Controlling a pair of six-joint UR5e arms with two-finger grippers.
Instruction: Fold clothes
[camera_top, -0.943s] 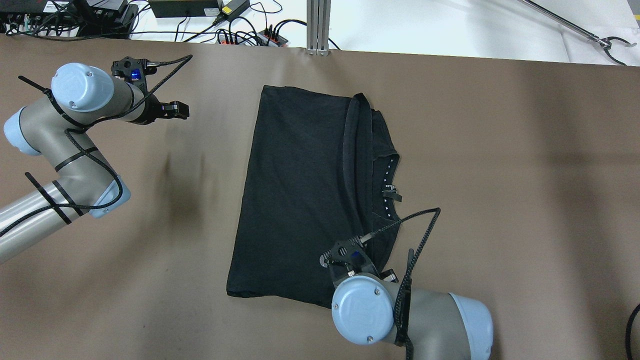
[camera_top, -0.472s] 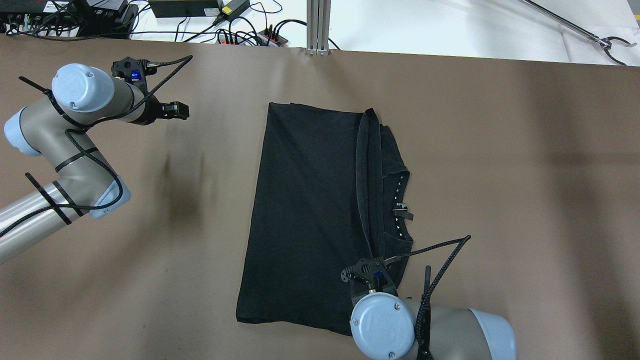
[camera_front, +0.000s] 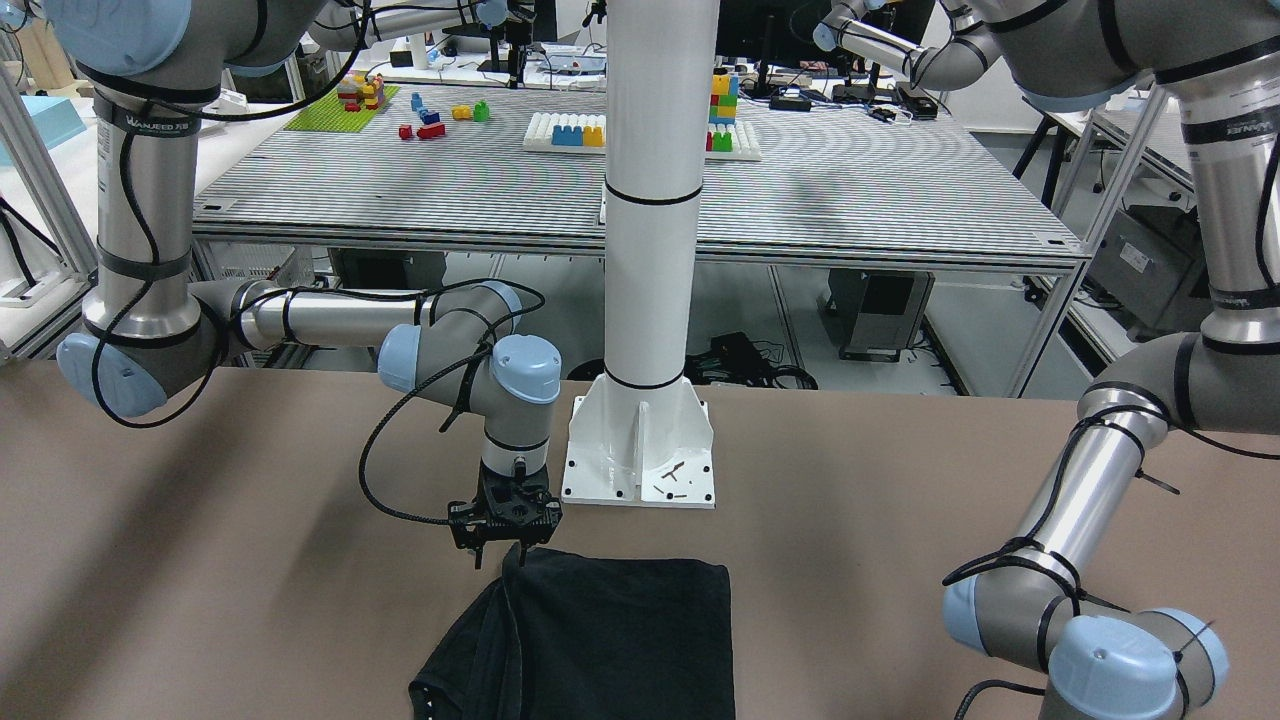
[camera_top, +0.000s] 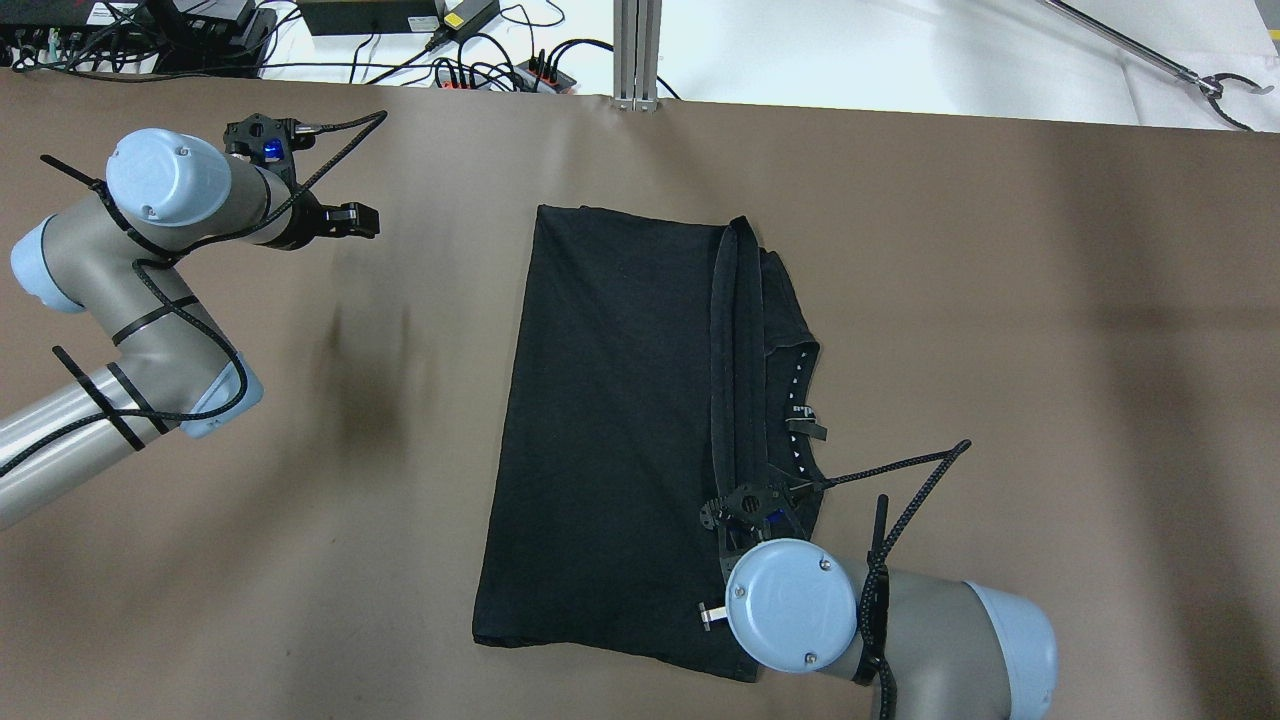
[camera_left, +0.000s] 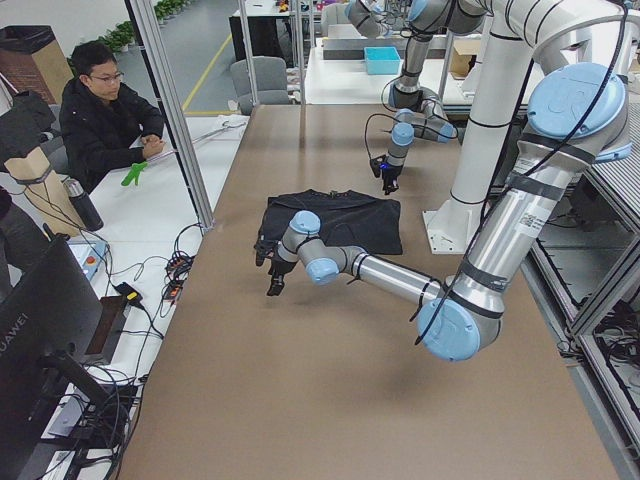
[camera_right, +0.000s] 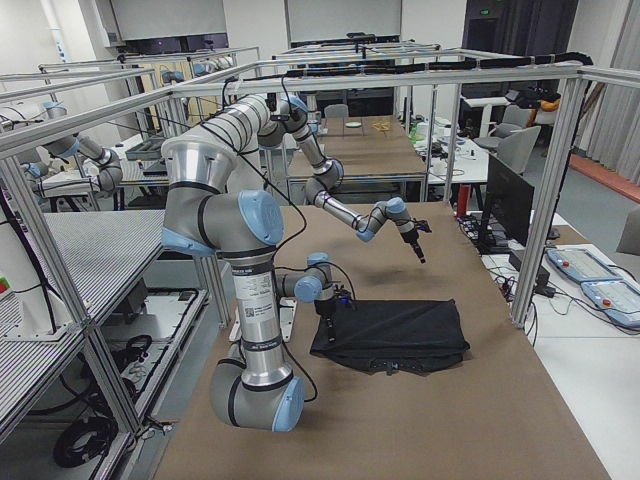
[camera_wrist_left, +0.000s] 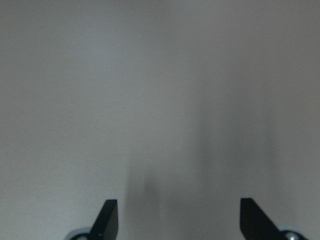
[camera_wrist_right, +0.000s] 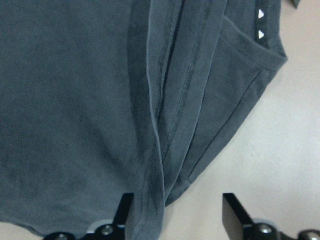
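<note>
The clothes (camera_top: 600, 430) are one black fabric piece lying folded and flat on the brown table, also seen in the front view (camera_front: 610, 630) and both side views (camera_left: 340, 215) (camera_right: 395, 330). My right gripper (camera_top: 755, 505) (camera_front: 510, 545) hangs over the near right corner of the fabric. In its wrist view the right gripper (camera_wrist_right: 177, 215) is open, and the folded hem (camera_wrist_right: 155, 150) runs down toward the left one of its fingers (camera_wrist_right: 125, 215). My left gripper (camera_top: 360, 220) (camera_wrist_left: 180, 220) is open over bare table, well to the left of the fabric.
The white post's base plate (camera_front: 640, 450) stands just behind the fabric on the robot's side. An aluminium post (camera_top: 637, 50) and cables with power strips (camera_top: 500, 70) line the table's far edge. A person (camera_left: 100, 110) sits at the neighbouring desk.
The clothes first slid toward the robot and slightly right along with the right gripper, then stayed still. The right wrist has since shifted a little away from the robot. The left arm barely moved.
</note>
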